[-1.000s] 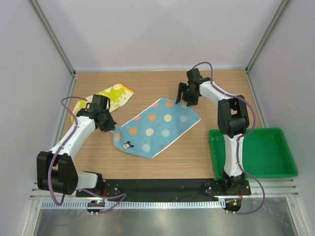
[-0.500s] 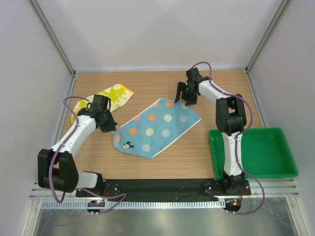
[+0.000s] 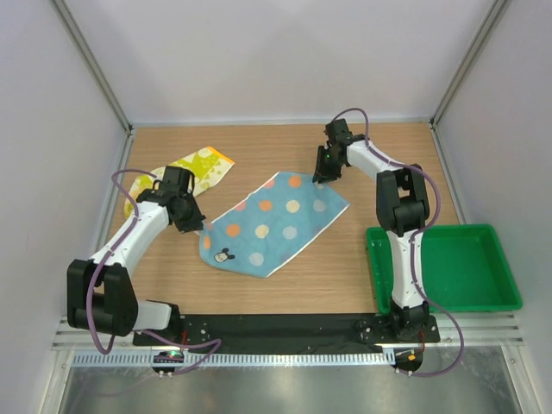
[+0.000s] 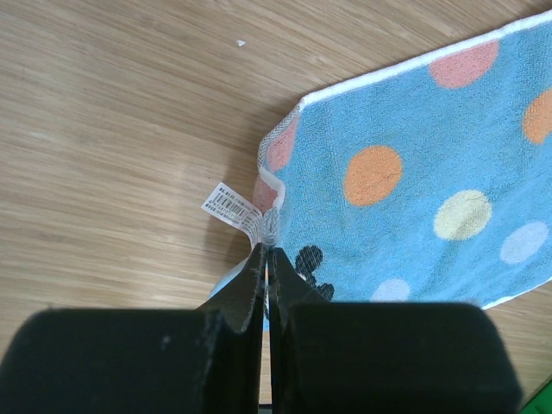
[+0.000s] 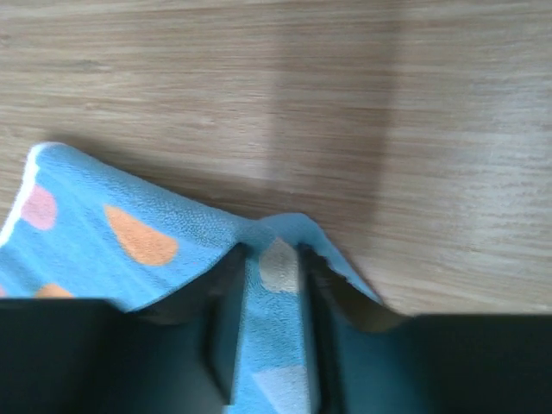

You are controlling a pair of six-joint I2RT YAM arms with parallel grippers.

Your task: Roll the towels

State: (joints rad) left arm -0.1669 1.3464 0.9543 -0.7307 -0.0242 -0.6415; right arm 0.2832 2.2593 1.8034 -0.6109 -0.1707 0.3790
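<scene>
The light blue polka-dot towel [image 3: 276, 222] lies spread flat and diagonal in the middle of the table. My left gripper [image 3: 200, 226] is at its near-left corner. In the left wrist view its jaws [image 4: 266, 250] are shut on the towel's edge [image 4: 414, 172], right beside the white label [image 4: 231, 204]. My right gripper [image 3: 321, 177] is at the far edge of the towel. In the right wrist view a raised ridge of blue cloth [image 5: 129, 233] is pinched between its fingers [image 5: 269, 257]. The pale yellow towel [image 3: 203, 166] lies crumpled at the far left, behind the left arm.
A green plastic tray [image 3: 457, 267] stands at the near right, next to the right arm's base. Metal frame posts and white walls close in the wooden table [image 3: 259, 147] on three sides.
My right gripper has come down on the towel's far edge and closed from wide open onto a fold of it. The left gripper has kept its hold and place.
</scene>
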